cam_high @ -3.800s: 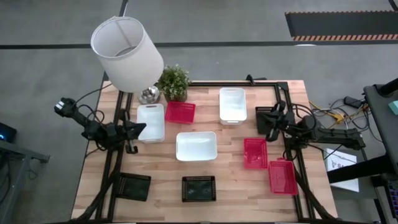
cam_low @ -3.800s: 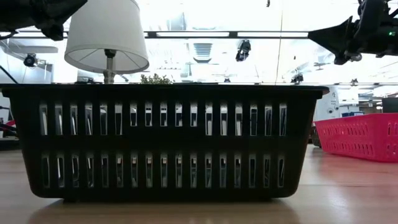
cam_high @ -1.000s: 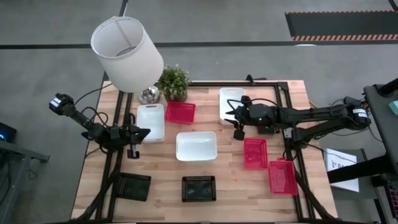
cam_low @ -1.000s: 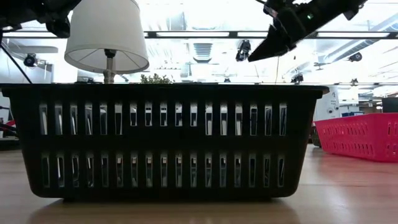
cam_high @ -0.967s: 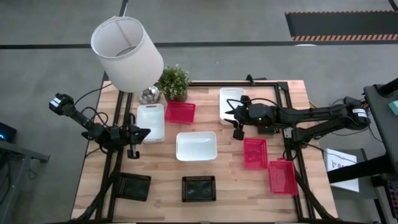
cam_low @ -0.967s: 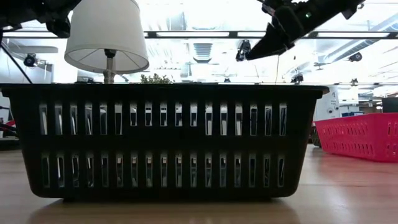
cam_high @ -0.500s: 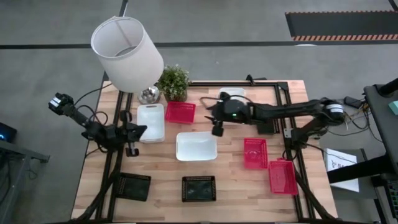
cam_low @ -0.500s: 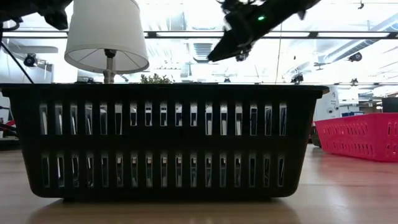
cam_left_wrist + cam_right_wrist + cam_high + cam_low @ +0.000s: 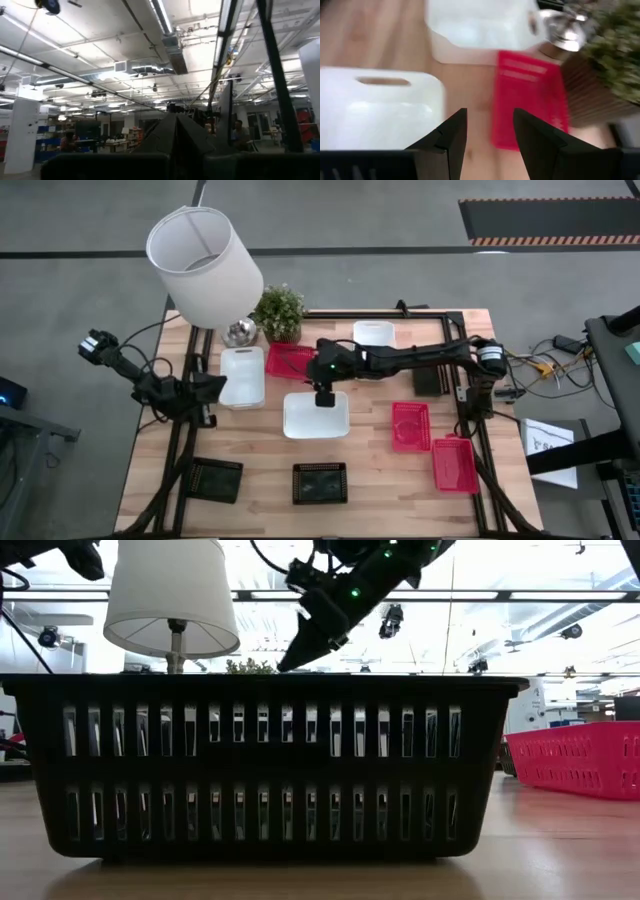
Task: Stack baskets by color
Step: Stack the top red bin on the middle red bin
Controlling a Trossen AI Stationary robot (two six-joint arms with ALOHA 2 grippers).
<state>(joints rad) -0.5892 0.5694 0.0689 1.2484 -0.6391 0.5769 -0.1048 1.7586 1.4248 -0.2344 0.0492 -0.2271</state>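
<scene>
Your right gripper (image 9: 325,397), fingers spread and empty, hangs high by the right end of the red basket at the back, pointing toward it.

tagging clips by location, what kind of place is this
Probably a large industrial workspace or lab: exposed ceiling ducts and long strip lights overhead, a bare concrete floor with hazard striping, and a wooden table fitted with robot arms.

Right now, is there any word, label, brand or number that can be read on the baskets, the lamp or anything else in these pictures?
None: no readable text shows in any view.
The black basket, the white lampshade and the red basket carry no visible label or print.
</scene>
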